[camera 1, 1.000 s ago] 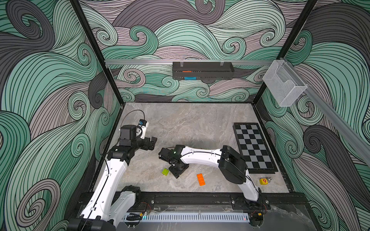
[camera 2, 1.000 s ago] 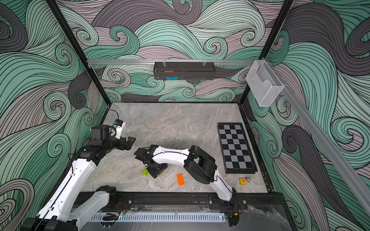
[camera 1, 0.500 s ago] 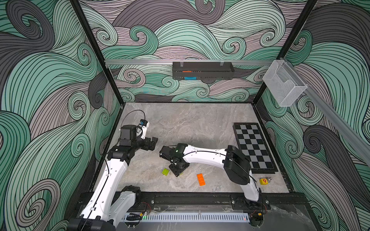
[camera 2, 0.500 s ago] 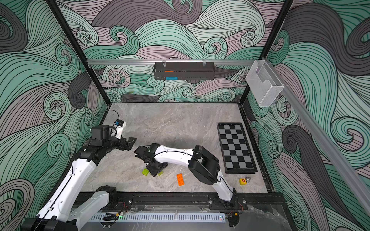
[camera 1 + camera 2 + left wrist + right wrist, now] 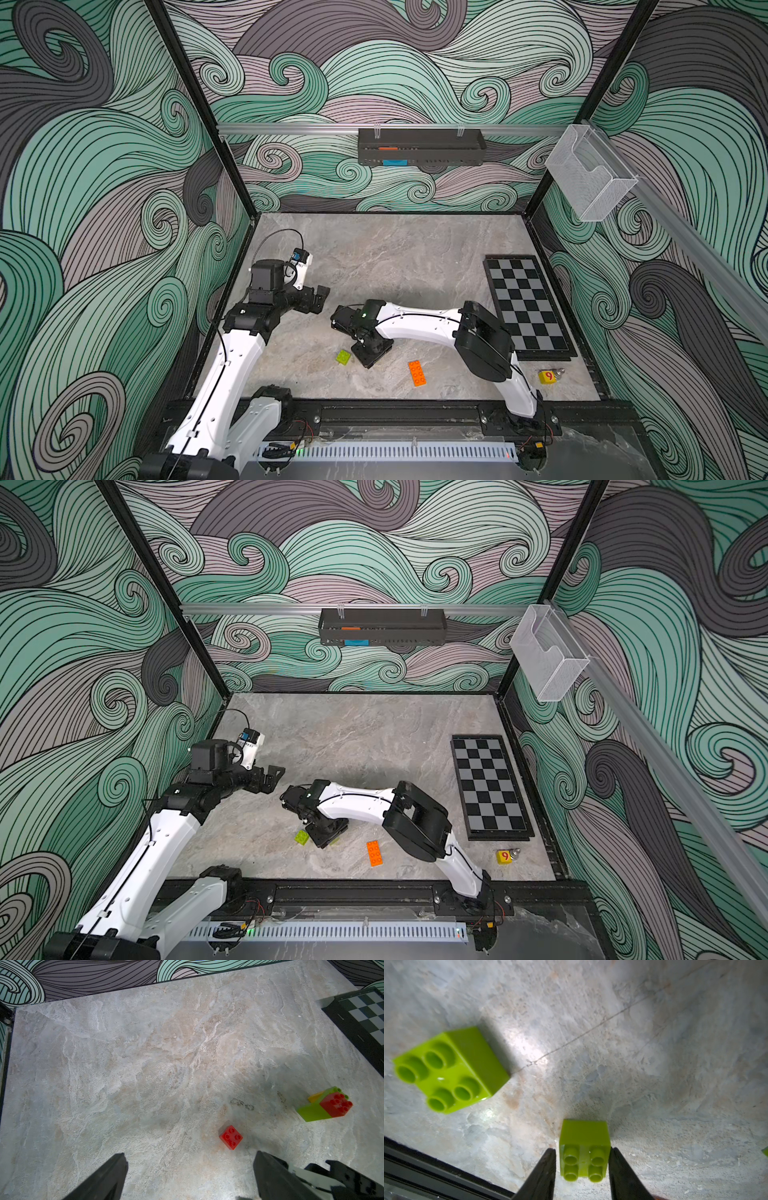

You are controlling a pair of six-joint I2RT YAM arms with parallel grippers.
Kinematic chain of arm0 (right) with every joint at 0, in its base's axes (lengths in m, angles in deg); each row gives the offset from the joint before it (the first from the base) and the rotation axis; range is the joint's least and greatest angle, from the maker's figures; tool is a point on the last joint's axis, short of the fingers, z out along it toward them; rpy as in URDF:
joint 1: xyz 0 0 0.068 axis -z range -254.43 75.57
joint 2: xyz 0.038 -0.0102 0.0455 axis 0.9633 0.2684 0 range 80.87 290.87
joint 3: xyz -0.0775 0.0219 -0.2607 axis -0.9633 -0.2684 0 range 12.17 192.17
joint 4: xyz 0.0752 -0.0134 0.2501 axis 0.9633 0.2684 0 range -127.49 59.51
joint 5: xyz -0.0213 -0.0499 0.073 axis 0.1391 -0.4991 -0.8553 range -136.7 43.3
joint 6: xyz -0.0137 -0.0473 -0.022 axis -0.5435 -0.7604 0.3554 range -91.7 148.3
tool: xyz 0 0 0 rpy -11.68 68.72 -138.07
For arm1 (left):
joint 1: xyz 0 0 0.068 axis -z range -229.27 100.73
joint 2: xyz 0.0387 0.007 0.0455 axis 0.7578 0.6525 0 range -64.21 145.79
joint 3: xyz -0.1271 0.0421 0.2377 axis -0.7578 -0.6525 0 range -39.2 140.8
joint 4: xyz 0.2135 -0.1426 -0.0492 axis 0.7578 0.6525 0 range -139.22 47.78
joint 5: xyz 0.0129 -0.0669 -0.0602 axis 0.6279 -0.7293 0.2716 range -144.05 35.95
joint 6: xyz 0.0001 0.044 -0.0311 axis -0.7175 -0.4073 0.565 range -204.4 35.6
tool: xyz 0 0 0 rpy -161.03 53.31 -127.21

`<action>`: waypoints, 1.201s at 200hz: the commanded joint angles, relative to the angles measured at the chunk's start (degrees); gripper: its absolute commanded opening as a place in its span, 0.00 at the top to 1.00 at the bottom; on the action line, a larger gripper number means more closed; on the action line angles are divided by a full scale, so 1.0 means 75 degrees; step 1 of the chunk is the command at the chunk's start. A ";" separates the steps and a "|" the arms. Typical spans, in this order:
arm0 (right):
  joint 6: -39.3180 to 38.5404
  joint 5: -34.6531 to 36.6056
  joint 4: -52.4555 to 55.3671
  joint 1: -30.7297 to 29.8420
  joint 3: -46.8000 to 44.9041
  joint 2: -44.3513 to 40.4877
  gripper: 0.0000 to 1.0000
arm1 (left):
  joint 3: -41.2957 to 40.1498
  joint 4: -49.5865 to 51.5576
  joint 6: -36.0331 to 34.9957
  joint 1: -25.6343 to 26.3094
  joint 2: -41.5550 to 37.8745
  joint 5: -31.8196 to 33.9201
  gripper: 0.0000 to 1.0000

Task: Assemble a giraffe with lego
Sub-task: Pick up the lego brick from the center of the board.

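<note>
My right gripper (image 5: pixel 582 1150) points down at the table, open, its jaws narrowed around a small lime green lego brick (image 5: pixel 584 1134). One finger touches the brick and a thin gap shows at the other. A second lime brick (image 5: pixel 450 1070) lies beside it, seen in both top views (image 5: pixel 343 356) (image 5: pixel 302 837) just left of the right gripper (image 5: pixel 371 353). An orange brick (image 5: pixel 417 372) lies to its right. My left gripper (image 5: pixel 190 1156) hangs open and empty near a red brick (image 5: pixel 231 1137). A joined lime, red and yellow piece of the giraffe (image 5: pixel 324 1105) stands farther off.
A chessboard (image 5: pixel 528 307) lies at the right side of the table. A yellow cube with a red 9 (image 5: pixel 545 376) sits at the front right. The black front rail (image 5: pixel 425 1167) runs close to the right gripper. A black tray (image 5: pixel 419 147) hangs on the back wall.
The right arm has shifted slightly, its gripper staying low beside the loose lime brick. The left arm has not moved.
</note>
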State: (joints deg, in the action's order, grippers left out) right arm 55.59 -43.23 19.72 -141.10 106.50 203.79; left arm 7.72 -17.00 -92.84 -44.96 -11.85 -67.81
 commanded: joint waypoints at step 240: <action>0.0330 -0.0270 0.0294 0.0768 -0.0459 -0.1071 0.75 | 0.0006 0.0392 -0.0983 0.0128 -0.0082 -0.1808 0.01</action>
State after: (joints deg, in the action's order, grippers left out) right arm 56.75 -43.86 19.87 -138.92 104.71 202.17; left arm 7.50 -16.69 -94.99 -44.30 -11.92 -71.26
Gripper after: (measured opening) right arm 0.342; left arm 0.987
